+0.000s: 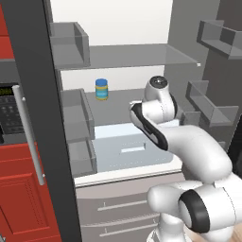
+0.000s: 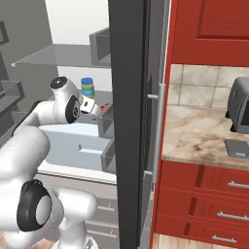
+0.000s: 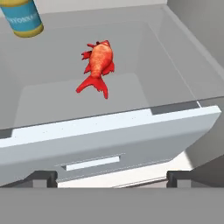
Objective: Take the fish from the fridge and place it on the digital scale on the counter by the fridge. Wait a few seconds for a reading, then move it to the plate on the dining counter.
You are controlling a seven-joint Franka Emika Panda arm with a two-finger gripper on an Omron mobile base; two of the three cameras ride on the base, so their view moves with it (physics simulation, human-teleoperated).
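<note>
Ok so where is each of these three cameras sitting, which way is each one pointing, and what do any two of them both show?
Left base view: behind the arm to its left, facing the open dark-grey steel fridge; white arm at lower right.
Right base view: behind to its right, facing the fridge door edge and short marbled counter; arm at lower left.
Hand view: on the hand, looking down over the pale drawer at the small red-orange fish; open gripper tips at bottom.
Shared: all three show the blue jar with a yellow band.

Fish (image 3: pixel 98 65) on fridge shelf (image 3: pixel 52 98), jar (image 3: pixel 22 17) behind, drawer (image 3: pixel 109 140) below.
</note>
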